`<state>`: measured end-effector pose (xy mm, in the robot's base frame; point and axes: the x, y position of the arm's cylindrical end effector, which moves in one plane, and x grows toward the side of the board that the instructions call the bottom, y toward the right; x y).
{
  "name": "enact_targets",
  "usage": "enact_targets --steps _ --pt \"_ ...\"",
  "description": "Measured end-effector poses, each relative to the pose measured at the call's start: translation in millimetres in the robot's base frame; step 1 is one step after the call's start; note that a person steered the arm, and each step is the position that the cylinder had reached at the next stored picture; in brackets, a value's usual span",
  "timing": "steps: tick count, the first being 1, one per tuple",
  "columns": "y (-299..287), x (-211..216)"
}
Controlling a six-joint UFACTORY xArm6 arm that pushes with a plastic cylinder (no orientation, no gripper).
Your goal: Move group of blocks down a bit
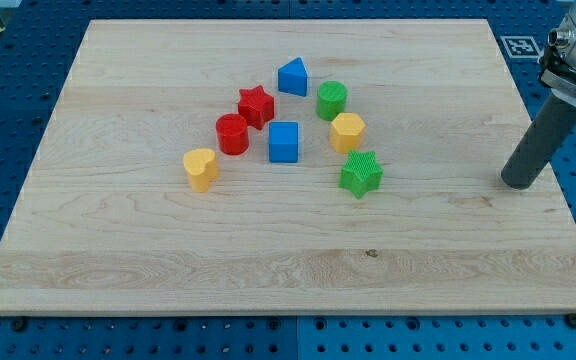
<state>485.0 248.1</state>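
1. Eight blocks are counted on the wooden tabletop (168,260), gathered in one loose group a little above and to the left of its middle.
2. Two red blocks are seen: a red star (256,106) and a red cylinder (232,133), set just beside each other at the group's left.
3. Two blue blocks are seen: a blue wedge-like block (292,77) at the group's top and a blue cube (284,142) near its centre.
4. Two green blocks are seen: a green cylinder (332,100) at the upper right and a green star (361,174) at the lower right — the lowest of that side.
5. Two yellow blocks are seen: a yellow heart (200,168) at the lower left and a yellow hexagon (347,131) between the two green blocks.
6. No container is shown; all blocks lie directly on the tabletop.
7. No claw is carried by the arm, so no opening can be told — only a dark rod is seen at the view's right.
8. My tip (516,186) is placed on the tabletop near its right edge, well apart from the group and to the right of the green star; no block is touched by it.
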Motion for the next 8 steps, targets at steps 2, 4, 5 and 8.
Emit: enact_targets --steps 2,4,5,8 --pt "0.0 1.1" --pt "0.0 0.0" --pt "-5.1 -32.7" --pt "-70.8 -84.3"
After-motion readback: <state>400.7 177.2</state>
